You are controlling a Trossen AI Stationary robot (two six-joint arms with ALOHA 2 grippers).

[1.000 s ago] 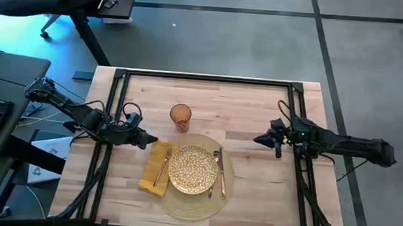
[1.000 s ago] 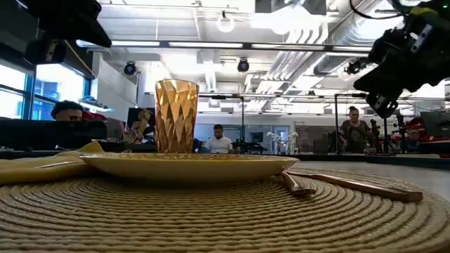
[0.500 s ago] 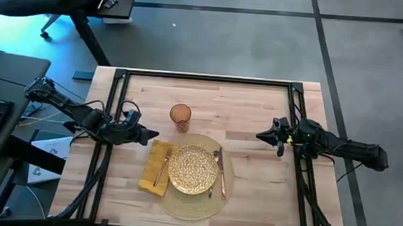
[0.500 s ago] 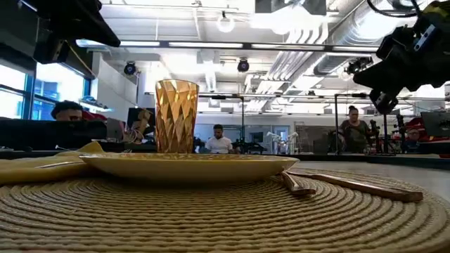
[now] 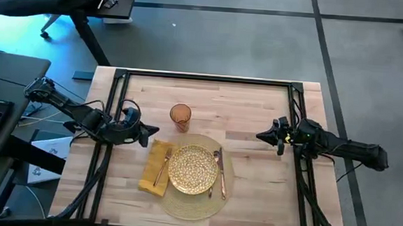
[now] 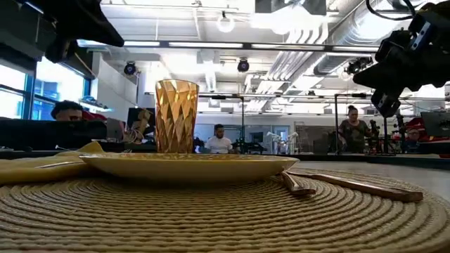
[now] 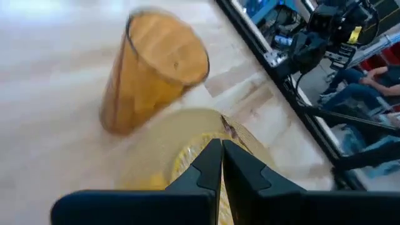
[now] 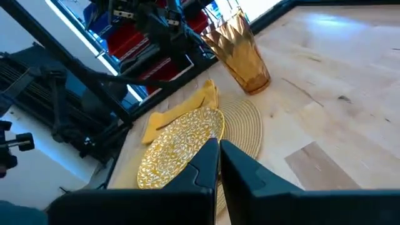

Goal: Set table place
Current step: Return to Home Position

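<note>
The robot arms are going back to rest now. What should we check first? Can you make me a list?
1. The left gripper is empty, jaws shut: ok.
2. The right gripper is empty, jaws shut: ok.
3. The plate sits on the placemat: ok.
4. The glass stands upright on the table, apart from both grippers: ok.
5. The fork lies on the napkin, left of the plate: ok.
6. The two utensils lie on the placemat, right of the plate: ok.
</note>
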